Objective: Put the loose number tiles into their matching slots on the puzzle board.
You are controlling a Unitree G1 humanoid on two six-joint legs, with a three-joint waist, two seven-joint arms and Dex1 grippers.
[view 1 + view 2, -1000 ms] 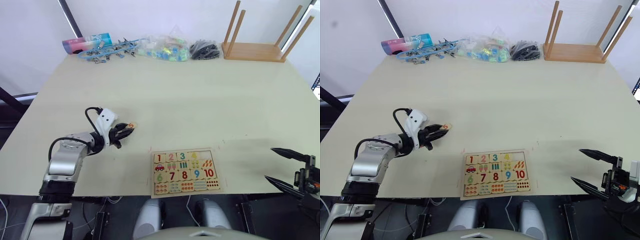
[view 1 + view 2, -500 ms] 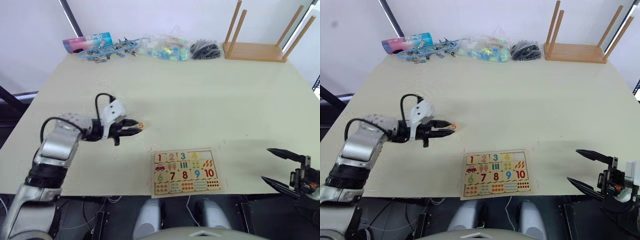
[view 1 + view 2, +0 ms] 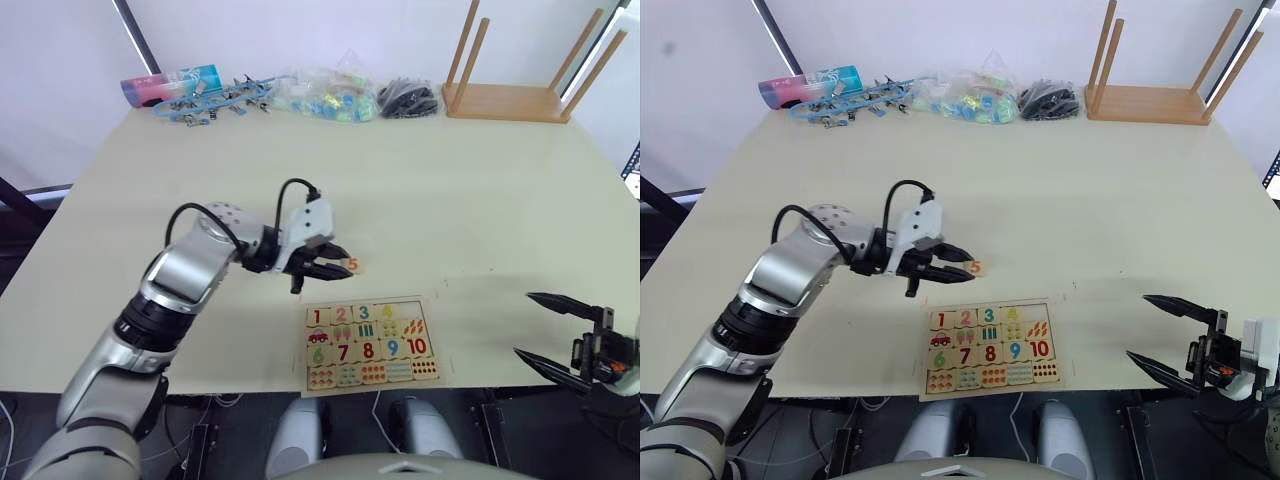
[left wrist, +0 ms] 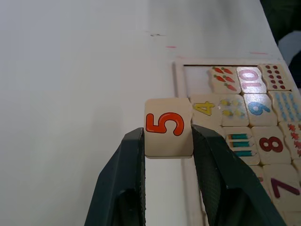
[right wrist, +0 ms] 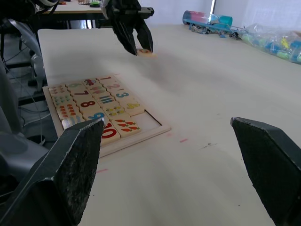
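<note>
Now the left gripper (image 4: 168, 141) pinches the 5 tile (image 4: 168, 127) between its fingers, above the puzzle board (image 4: 177, 84). The right gripper (image 3: 558, 330) has its fingers wide apart, holding nothing.

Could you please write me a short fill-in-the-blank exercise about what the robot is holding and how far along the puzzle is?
1. The left tool grips a tile printed with the digit ____.
2. On the puzzle board, the one empty slot lies in the first row beside the yellow ____.
3. The right tool holds ____.

Missing words: 5; 4; nothing
</note>
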